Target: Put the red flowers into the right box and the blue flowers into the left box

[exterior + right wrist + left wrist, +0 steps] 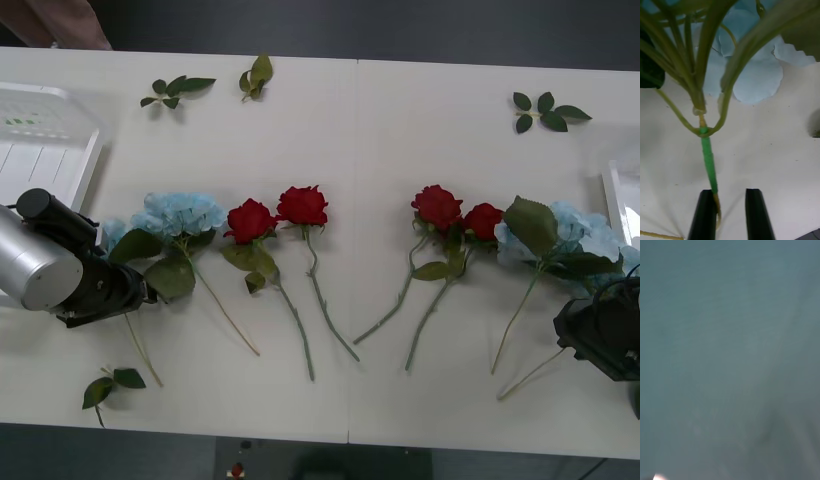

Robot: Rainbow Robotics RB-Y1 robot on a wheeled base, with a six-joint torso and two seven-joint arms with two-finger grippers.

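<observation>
Blue flowers lie at both ends of the row on the white counter: one hydrangea cluster at the left end, beside the left arm, and another at the right end, near the right gripper. Between them the red flowers lie in two pairs, blooms toward the far side and stems fanning toward the robot, so each stem is open to a grasp from the near edge.

The right gripper sits low over the right cluster's stem. In the right wrist view its two black fingers stand slightly apart, with the thin end of the stem running down between them, close against one finger. Whether they already pinch it cannot be told; this looks like the start of a grasp on the stem, probably chosen because it is firmer than the soft petals.

The left arm rests at the counter's left side, its wrist over the left cluster's leaves; the state of its fingers cannot be told.

The left box stands at the far left and the right box at the right edge. This cluster belongs in the right box, so it would not have to cross the counter.
</observation>
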